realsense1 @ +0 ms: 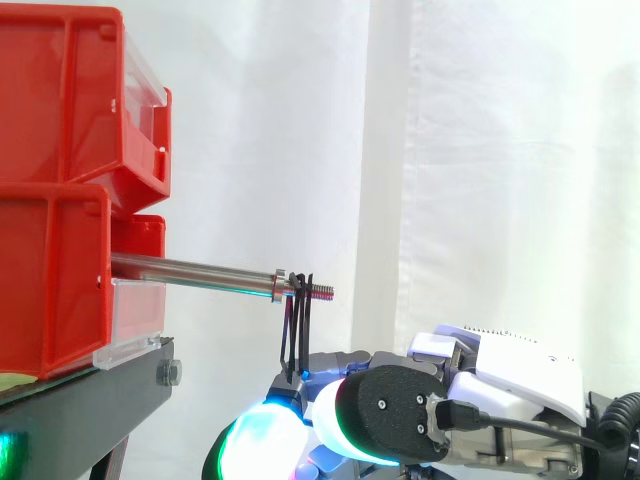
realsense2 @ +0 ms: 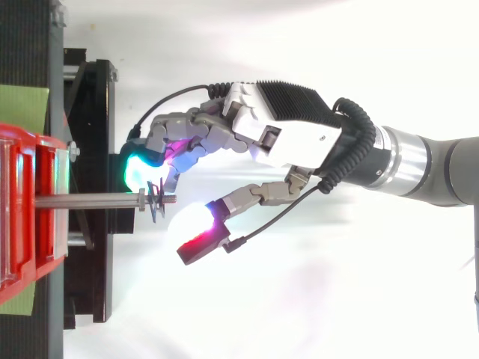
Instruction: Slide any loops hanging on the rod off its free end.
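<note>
Two red bins, one rod

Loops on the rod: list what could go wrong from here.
1. The black loops hang on the threaded tip of the rod, past the collar; they could snag on the threads.
2. Several seem to hang together, so one might stay behind.
3. The hand sits close below; a lift could knock the rod.

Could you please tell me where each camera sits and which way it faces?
Side view: beside the work at about rod height, looking level across at the red bins, rod and black loops; the hand shows low at the right.
Top view: overhead, looking down on the rod; the hand and arm come in from the right edge.
Shared: red bins, rod, black loops near its free end, hand.
</note>
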Robot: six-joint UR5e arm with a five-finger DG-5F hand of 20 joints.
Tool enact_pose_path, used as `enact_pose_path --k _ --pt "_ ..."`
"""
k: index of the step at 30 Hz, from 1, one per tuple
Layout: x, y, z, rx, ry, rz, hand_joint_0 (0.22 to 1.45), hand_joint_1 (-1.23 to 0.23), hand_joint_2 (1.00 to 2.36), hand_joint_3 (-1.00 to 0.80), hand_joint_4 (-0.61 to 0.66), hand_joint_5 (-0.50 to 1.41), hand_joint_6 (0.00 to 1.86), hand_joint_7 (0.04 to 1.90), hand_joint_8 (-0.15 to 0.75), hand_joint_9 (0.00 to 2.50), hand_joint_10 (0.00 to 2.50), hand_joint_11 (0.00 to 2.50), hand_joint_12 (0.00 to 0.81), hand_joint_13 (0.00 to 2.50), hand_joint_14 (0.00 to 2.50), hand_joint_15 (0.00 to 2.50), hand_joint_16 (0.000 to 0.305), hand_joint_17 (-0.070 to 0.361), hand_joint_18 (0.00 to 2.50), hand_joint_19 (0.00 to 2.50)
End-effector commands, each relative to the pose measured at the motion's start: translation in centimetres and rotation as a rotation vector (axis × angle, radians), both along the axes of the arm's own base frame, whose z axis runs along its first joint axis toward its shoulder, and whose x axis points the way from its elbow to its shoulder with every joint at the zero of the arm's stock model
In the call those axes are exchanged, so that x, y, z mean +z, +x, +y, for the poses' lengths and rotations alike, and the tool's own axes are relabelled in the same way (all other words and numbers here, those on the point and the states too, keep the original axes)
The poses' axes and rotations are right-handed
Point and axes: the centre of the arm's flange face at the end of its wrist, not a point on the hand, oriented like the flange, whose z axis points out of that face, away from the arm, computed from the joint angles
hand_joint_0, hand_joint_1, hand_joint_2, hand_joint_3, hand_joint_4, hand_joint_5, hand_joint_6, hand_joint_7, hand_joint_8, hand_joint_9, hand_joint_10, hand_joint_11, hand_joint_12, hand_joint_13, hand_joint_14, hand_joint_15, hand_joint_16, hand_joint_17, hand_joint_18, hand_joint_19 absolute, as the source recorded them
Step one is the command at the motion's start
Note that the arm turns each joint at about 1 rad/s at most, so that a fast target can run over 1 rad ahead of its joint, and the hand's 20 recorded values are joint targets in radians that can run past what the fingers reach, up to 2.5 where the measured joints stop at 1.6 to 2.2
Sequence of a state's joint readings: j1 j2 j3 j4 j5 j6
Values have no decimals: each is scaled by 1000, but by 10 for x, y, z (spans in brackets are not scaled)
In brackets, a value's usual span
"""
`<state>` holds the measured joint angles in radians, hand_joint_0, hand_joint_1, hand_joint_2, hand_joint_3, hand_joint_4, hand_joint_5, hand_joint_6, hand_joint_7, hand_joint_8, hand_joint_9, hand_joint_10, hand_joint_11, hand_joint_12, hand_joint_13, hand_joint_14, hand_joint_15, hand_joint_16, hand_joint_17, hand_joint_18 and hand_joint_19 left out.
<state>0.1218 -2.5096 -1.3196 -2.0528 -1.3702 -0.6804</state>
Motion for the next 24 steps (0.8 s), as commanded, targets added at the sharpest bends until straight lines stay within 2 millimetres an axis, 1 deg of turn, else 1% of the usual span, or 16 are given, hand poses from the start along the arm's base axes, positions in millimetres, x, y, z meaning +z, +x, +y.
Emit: enact_pose_path --k 1,8,12,15,17,22,24 --pt "0 0 -3 9 3 -2 484 -562 1000 -500 296 -113 503 1092 309 1014 14 676 345 922 15 443 59 133 790 543" --pt "1 -1 -11 11 -1 -7 479 -545 1000 -500 325 -113 503 1067 311 1006 14 664 348 915 15 443 60 134 782 542" --pt "3 0 -18 16 -6 -22 524 -536 1000 -500 305 -110 503 1074 302 1012 15 671 332 914 16 454 56 126 767 557" --pt "7 1 -22 24 -12 -33 532 -535 1001 -484 306 -108 503 1080 303 1018 13 678 330 917 16 455 56 126 773 558" --pt "9 3 -21 28 -14 -39 534 -532 1001 -482 305 -108 503 1080 302 1016 16 683 331 920 16 453 56 125 779 560" --pt "32 17 -22 51 -24 -85 536 -530 1001 -481 299 -107 503 1088 304 1021 13 676 330 920 15 454 55 124 784 567" --pt "34 18 -23 50 -25 -88 538 -536 1002 -472 299 -106 503 1099 305 1020 15 680 330 924 16 456 55 123 787 559"
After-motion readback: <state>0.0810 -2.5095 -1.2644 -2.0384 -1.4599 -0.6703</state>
